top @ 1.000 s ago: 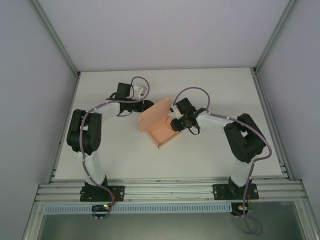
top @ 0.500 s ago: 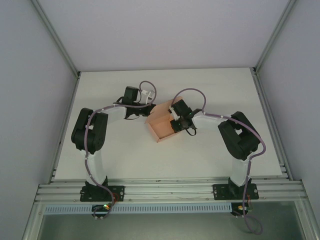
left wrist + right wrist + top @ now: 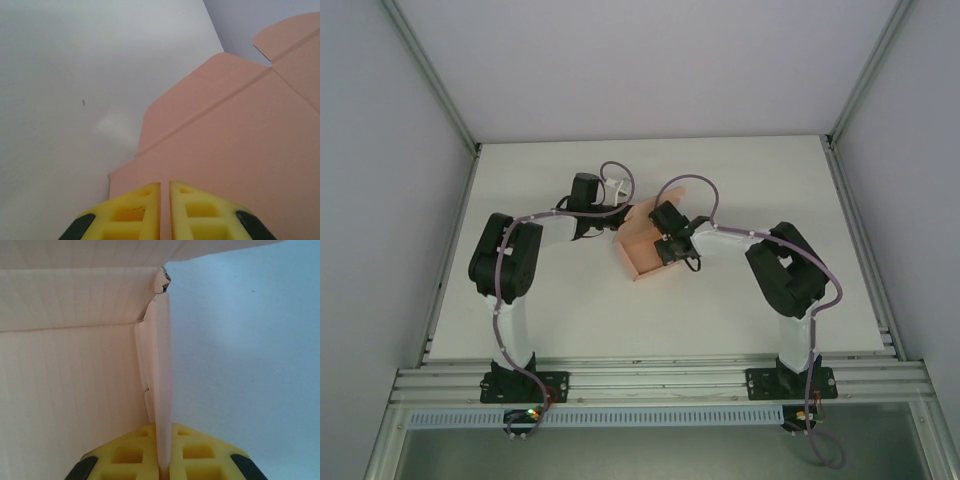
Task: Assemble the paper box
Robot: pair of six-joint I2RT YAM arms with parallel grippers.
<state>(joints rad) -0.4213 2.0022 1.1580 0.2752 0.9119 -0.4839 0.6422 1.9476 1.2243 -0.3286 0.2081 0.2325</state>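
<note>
On the white table [image 3: 550, 300], seen from the top camera, the paper box [image 3: 642, 252] sits at the middle between the two arms, a salmon-pink tray with its walls raised and its open side up. The left gripper [image 3: 616, 221] reaches it at the far left corner and the right gripper [image 3: 666, 249] at its right wall; finger detail is too small to read here. In the left wrist view, the left gripper [image 3: 165, 210] shows two yellow pads drawn almost together, with a thin slit between them. Whether card is caught in that slit I cannot tell. Beyond them lies a plain, creased panel of the paper box [image 3: 230, 150] with a rounded flap at the upper right, raised at a slant over the table [image 3: 75, 75]. In the right wrist view, the right gripper [image 3: 164, 456] pinches an upright wall of the paper box [image 3: 75, 365] edge-on between its yellow pads. The box's pale, faintly ribbed inner face is to the left and the bare table [image 3: 240, 340] to the right.
</note>
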